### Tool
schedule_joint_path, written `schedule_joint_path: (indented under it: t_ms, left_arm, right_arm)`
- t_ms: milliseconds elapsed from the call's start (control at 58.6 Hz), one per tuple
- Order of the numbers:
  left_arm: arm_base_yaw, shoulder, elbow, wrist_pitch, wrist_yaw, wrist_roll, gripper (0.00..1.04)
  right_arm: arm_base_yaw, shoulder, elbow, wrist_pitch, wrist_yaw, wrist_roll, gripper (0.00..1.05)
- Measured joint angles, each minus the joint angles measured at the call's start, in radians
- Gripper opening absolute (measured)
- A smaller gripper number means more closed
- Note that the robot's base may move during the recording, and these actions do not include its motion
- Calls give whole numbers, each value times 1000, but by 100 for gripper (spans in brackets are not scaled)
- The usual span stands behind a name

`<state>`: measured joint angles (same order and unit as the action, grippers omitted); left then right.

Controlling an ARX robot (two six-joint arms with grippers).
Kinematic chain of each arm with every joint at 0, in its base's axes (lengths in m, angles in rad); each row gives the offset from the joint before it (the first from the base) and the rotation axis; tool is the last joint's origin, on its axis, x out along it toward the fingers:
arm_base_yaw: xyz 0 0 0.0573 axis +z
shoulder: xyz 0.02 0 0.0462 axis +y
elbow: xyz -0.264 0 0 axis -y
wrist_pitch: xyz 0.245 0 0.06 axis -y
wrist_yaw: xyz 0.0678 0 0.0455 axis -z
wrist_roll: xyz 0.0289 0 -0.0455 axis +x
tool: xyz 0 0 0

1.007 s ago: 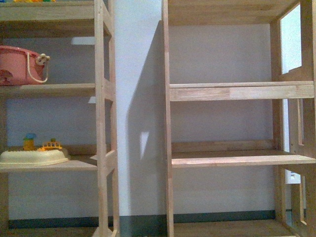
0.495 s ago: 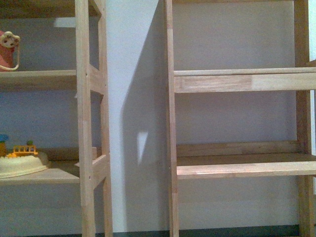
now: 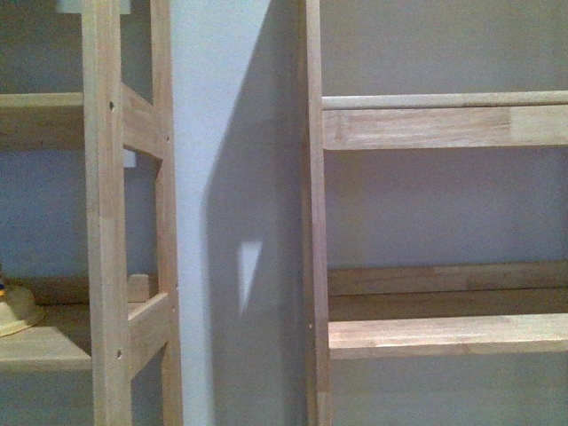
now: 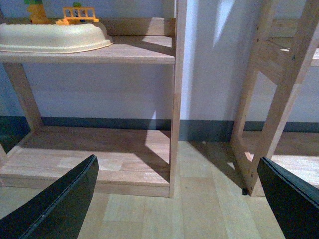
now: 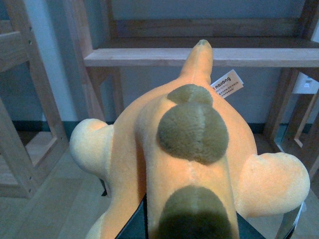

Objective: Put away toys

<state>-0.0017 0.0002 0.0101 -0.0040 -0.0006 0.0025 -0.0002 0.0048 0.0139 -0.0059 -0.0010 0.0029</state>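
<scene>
Orange-yellow plush fills the right wrist view. The plush animal (image 5: 192, 129) is gripped in my right claw (image 5: 192, 226), with dark claw parts pressed against both sides of its body at the near edge. Olive-brown patches run along its back. Two stubby rounded limbs stick out, one to each side, and a narrow tip points away from the claw. A white tag (image 5: 227, 83) hangs near that far tip; it reads "nailong", with the print below too small to read. The toy is held clear of the floor (image 5: 60, 199), which shows below the claw. Beyond the claw, past the toy's tip, runs a wooden shelf board (image 5: 149, 57).

Left claw (image 4: 177, 164): released, black fingers (image 4: 60, 199) spread wide, nothing between them. Just ahead of it and lower stand the post and bottom board of a wooden shelf unit (image 4: 177, 74). Higher and further ahead, a cream tray (image 4: 55, 37) rests on a shelf. A yellow toy fence (image 4: 79, 12) stands on the tray or just behind it; I cannot tell which.

Front view: neither claw in sight. Two wooden shelf units stand with a strip of pale wall (image 3: 231, 177) between them. An edge of the cream tray shows on the left-arm side.
</scene>
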Motion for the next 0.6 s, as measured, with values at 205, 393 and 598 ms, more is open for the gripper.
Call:
schedule_joint_path:
  t_ms: [205,393,598]
  left_arm:
    - [0,0,0,0,0,0,99]
    - [0,0,0,0,0,0,99]
    - [0,2,0,0,0,0,99]
  right_arm:
    - [0,0,0,0,0,0,10]
    - [0,0,0,0,0,0,10]
    - [0,0,0,0,0,0,10]
